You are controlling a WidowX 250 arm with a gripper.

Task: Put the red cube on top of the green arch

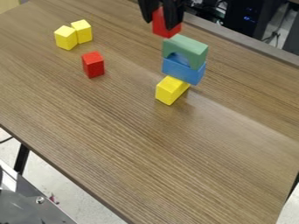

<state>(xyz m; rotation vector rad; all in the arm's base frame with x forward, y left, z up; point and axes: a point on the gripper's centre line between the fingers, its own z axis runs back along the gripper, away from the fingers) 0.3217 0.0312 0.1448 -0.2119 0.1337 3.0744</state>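
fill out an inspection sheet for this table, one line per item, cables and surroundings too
surface: wood-grain table
job's things: red cube held near the green arch, which sits on a blue block; yellow block partly hidden by the blue one
clutter: second red cube; two yellow cubes farther left
gripper: shut on the held cube
cables: beyond the far edge
surroundings: dark case with blue lights; metal equipment lower left

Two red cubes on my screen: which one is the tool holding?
The red cube by the green arch, held in the tool. The other red cube stands on the table near two yellow cubes.
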